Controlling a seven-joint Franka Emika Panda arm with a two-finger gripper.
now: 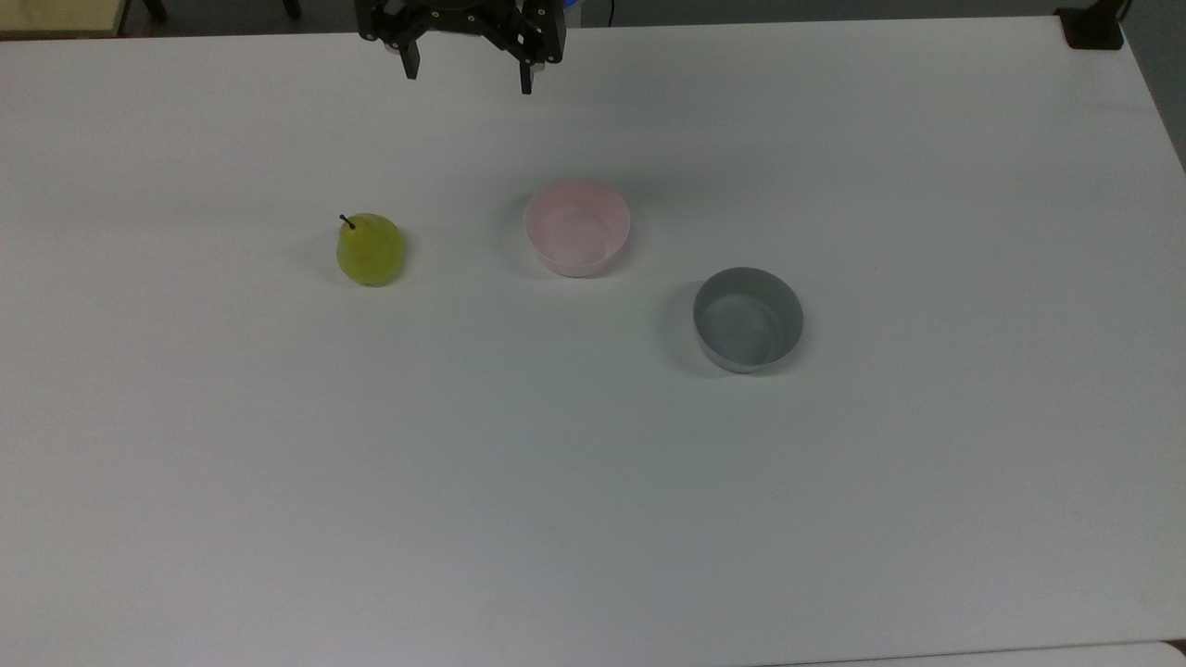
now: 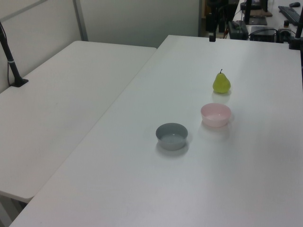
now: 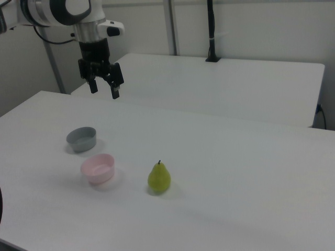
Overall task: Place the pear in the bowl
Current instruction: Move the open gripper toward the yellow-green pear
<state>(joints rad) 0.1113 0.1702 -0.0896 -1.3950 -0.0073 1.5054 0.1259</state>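
A broad white rectangular table (image 1: 593, 482) carries everything, with a second white table (image 3: 225, 86) standing behind it in the right view. My white-and-black arm (image 3: 68, 13) reaches in above the far edge of the main table in the top view, and my black two-finger gripper (image 1: 468, 81) hangs there with its fingers spread wide apart and nothing between them, well clear of the tabletop; in the right view the same gripper (image 3: 104, 90) points downward high over the table's far left stretch. The grey round bowl (image 1: 748, 319) with low straight sides sits nearest the table's middle, toward the top view's right. The pale pink round bowl (image 1: 577, 227) with a lighter inside stands just beside it, closer to the far edge, and holds nothing. The small glossy yellow-green pear (image 1: 370, 248) with a short dark stem stands upright on the bare tabletop, well apart from the pink bowl on the top view's left, and far from my fingers; in the left view the pear (image 2: 221, 83) is beyond the pink bowl (image 2: 216, 114), and the grey bowl (image 2: 172, 135) is nearest the camera.
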